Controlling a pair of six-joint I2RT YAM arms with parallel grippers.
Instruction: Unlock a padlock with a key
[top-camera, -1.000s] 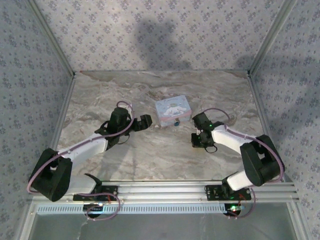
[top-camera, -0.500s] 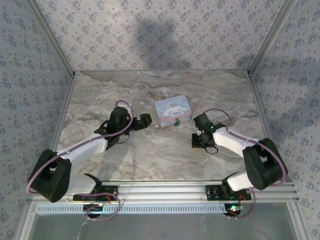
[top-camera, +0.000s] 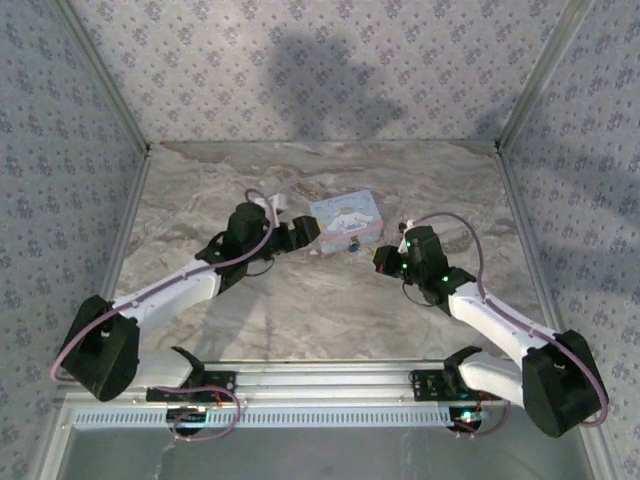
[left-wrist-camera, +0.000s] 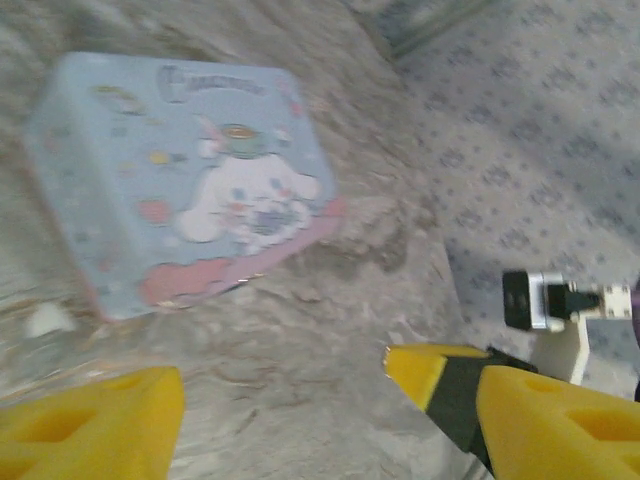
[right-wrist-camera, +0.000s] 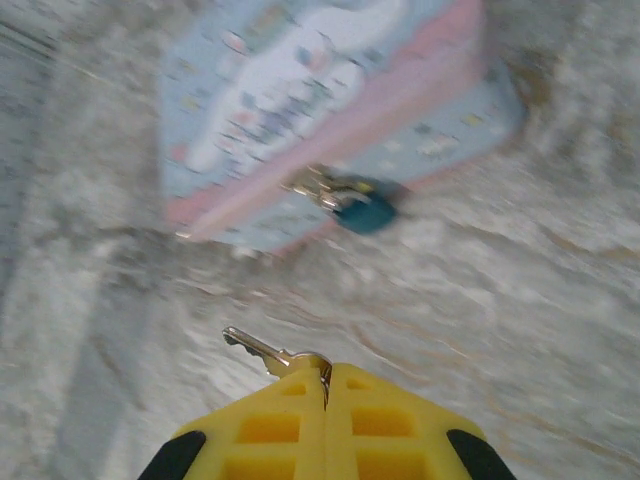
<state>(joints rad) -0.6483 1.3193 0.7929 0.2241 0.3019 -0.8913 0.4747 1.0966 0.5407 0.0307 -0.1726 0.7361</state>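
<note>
Operator: Moved since last entry: my right gripper (top-camera: 384, 258) has swung in toward the near right corner of the tin (top-camera: 345, 218), and my left gripper (top-camera: 300, 232) has drawn closer to the tin's left side.

Checker: Item one, right gripper. Condition?

Operator: Yellow fingers pressed together, no gap between them. One key (right-wrist-camera: 262, 350) is pinched by its head at the tips. Its blade sticks out ahead and to the left, toward the tin, and hangs clear above the table (top-camera: 330, 300).

Checker: Item two, left gripper?

Operator: Fingers spread wide with nothing between them. It sits just beside the tin without touching it, and bare marble shows in the gap in my left wrist view.

Checker: Item three, the lock?

Operator: One padlock (right-wrist-camera: 365, 212), small with a blue body. It sits against the tin's near wall, with its silvery part up at the pink band under the lid. It is ahead of the key tip and apart from it. I cannot tell whether the body rests on the table, as the wrist view is blurred.

Checker: Item four, tin?

Operator: Pale blue with a cartoon print, lid down, flat on the table between my two grippers.
</note>
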